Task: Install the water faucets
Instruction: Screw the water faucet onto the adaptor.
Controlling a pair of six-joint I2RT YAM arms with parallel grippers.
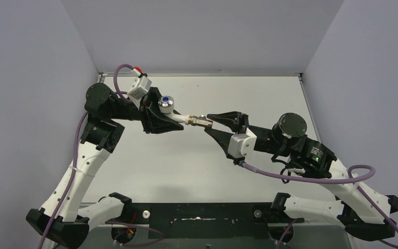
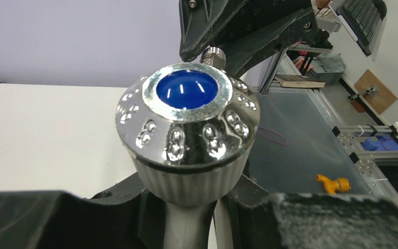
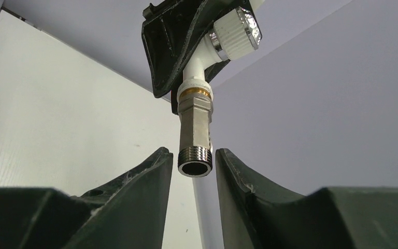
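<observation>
The white tap body (image 3: 202, 62), with its chrome knob and blue dot (image 1: 166, 102), is held above the table by my left gripper (image 1: 168, 122). The left gripper is shut on the body just under the knob (image 2: 186, 119). The grey-brass threaded fitting (image 1: 201, 122) sits on the tap's outlet and points at my right gripper (image 1: 207, 123). In the right wrist view the fitting's threaded end (image 3: 195, 155) lies between the open fingers (image 3: 150, 176), with a thin gap on each side. The right gripper (image 3: 194, 162) holds nothing.
The white tabletop (image 1: 212, 171) is enclosed by grey walls on three sides. Purple cables (image 1: 295, 176) trail from both wrists. In the left wrist view a small orange tap (image 2: 331, 182) lies on a dark surface beyond the table edge.
</observation>
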